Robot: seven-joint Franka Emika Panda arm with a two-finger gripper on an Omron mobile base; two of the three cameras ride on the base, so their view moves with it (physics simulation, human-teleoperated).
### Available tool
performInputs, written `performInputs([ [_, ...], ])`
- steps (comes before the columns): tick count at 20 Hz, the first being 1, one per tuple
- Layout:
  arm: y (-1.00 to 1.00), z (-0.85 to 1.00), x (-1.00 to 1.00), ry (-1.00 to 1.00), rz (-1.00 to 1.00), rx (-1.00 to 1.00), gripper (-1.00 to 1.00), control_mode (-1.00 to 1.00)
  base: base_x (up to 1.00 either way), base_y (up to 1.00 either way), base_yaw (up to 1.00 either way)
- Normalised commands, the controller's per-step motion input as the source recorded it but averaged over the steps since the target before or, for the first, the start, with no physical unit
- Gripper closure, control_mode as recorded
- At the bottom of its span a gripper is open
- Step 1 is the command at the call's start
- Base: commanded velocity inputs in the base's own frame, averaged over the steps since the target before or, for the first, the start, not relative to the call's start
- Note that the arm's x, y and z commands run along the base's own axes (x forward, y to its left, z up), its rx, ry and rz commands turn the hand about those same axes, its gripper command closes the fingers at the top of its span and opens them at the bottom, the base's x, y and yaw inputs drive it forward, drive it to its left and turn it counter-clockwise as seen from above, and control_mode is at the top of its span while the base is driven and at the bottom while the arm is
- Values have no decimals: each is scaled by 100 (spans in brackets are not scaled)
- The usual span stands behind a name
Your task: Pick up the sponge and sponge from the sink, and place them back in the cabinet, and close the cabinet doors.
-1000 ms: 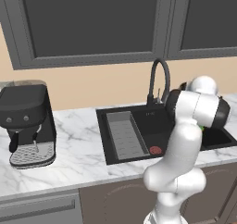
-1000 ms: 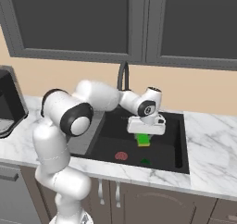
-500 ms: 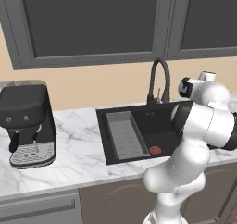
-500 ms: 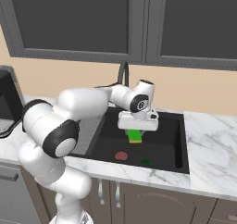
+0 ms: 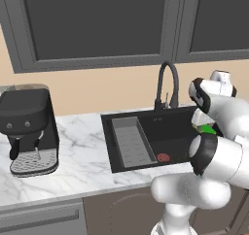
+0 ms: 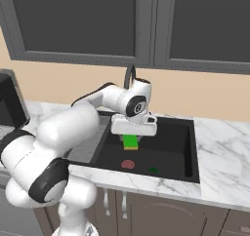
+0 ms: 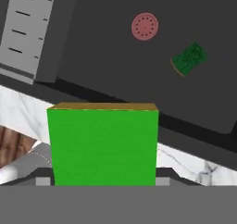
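Hand (image 6: 133, 132) above the black sink (image 6: 188, 167), clenched on a green-topped sponge (image 6: 130, 142) held clear of the basin floor, second sponge (image 7: 189, 58) lying on the sink floor near the red drain disc (image 7: 145, 26), ribbed tray (image 5: 130, 141) at the basin's side, marble counter (image 5: 78, 154) around it

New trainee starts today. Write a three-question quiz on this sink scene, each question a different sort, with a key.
1. True or false: the claw holds a sponge up above the sink.
2. What lies on the sink floor beside the red drain disc? A) a second sponge B) a cup C) a spoon
3. Fill in: the grey ribbed tray sits at the sink's ____ end, the one nearer the coffee machine.

Key: 1 true; 2 A, the second sponge; 3 left.
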Motion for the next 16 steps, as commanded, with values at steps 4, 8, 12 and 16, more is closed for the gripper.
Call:
performInputs([
  [4,40,33,-52,-2,0,0,100,-100,0,0,0],
  [8,39,37,-49,-1,0,0,100,-100,0,0,0],
  [12,50,23,-39,0,0,-4,100,-100,0,0,0],
  [16,48,19,-32,0,0,-5,100,-100,0,0,0],
])
